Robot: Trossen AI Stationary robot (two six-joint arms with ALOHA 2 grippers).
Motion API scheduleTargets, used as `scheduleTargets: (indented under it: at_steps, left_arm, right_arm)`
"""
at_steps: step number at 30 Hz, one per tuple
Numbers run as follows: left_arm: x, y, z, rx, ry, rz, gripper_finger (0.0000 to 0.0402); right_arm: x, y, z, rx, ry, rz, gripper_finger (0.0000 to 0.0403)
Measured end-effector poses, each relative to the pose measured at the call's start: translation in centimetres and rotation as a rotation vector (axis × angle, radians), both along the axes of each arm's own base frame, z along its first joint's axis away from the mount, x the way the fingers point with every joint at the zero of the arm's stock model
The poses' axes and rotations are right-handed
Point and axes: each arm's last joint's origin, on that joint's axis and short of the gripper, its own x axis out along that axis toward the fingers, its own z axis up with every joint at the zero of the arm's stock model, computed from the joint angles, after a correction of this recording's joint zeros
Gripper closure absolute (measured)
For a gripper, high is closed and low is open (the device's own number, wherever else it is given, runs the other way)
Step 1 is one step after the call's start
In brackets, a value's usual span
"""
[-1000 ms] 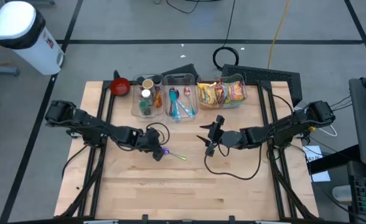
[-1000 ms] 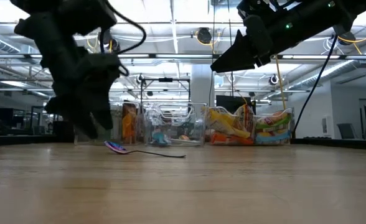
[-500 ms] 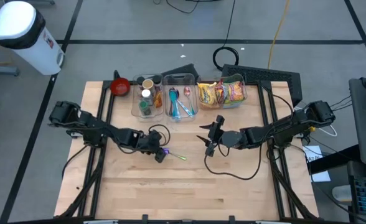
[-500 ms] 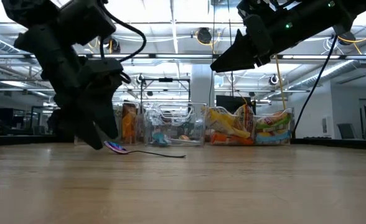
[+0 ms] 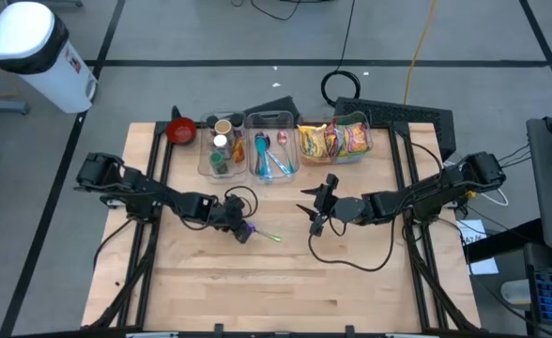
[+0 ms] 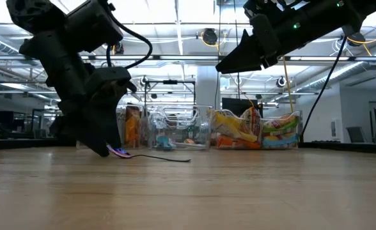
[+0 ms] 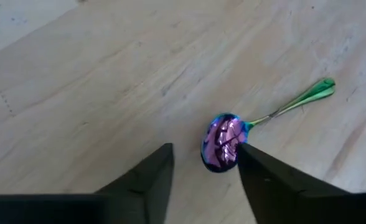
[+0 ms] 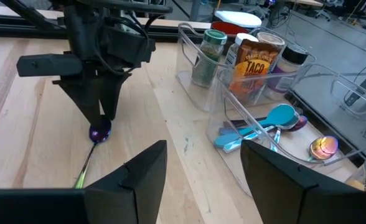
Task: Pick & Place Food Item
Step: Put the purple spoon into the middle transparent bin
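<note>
A spoon (image 5: 263,234) with a shiny purple bowl (image 7: 221,142) and a green handle (image 7: 301,101) lies flat on the wooden table. My left gripper (image 7: 201,152) is open and down at the table, its fingers on either side of the spoon's bowl; it also shows in the low view (image 6: 108,148). My right gripper (image 5: 311,218) is open and empty, hovering above the table's middle, to the right of the spoon. Snack packets (image 5: 334,141) sit in a clear bin at the far edge. My left gripper comes at the spoon's bowl from above, slanting down. One finger (image 7: 258,168) stands right beside the bowl's rim (image 7: 233,152); I cannot tell whether it touches. The spoon lies flat on the table.
Three clear bins stand along the far edge: one with jars (image 5: 221,145), one with utensils (image 5: 272,150), one with snack packets. A red bowl (image 5: 181,130) sits at the far left. A black cable (image 5: 351,258) loops over the table below my right arm.
My left gripper has gone down to the table beside the spoon's bowl and a little toward the spoon. The spoon has stayed where it was.
</note>
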Motion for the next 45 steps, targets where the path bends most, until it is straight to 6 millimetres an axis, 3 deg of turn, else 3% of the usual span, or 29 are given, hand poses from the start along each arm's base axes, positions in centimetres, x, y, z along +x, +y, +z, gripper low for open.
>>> scheduleTargets:
  at_steps: [12, 18, 23, 26, 30, 39, 42, 45]
  left_arm:
    - [0.2, 0.3, 0.0, -0.029, -0.014, -0.012, 0.0383]
    - [0.9, 0.1, 0.6, -0.048, -0.063, -0.098, 0.0388]
    - [2.2, -0.6, 2.5, -0.011, -0.080, -0.194, 0.0396]
    - [3.3, -1.0, 4.5, 0.054, -0.064, -0.272, 0.0394]
    - [4.8, -1.1, 8.6, 0.202, -0.027, -0.345, 0.0397]
    - [5.9, -0.1, 19.4, 0.790, 0.085, -0.466, 0.0396]
    - [6.0, 0.4, 21.6, 1.050, 0.143, -0.553, 0.0398]
    - [6.4, 1.4, 22.6, 1.259, 0.236, -0.608, 0.0397]
  right_arm:
    - [0.0, 0.0, 0.0, 0.000, 0.000, 0.000, 0.0206]
    - [0.0, 0.0, 0.0, 0.000, 0.000, 0.000, 0.0206]
    - [0.0, 0.0, 0.0, 0.000, 0.000, 0.000, 0.0206]
    - [0.0, 0.0, 0.0, -0.009, 0.005, 0.003, 0.0206]
    - [-0.2, -0.1, 0.4, -0.027, 0.006, 0.009, 0.0206]
    - [-1.7, -0.4, 2.1, -0.010, -0.011, -0.001, 0.0206]
    - [-2.1, -0.5, 2.4, 0.000, -0.009, -0.004, 0.0206]
    - [-2.1, -0.5, 2.4, -0.001, 0.000, -0.002, 0.0206]
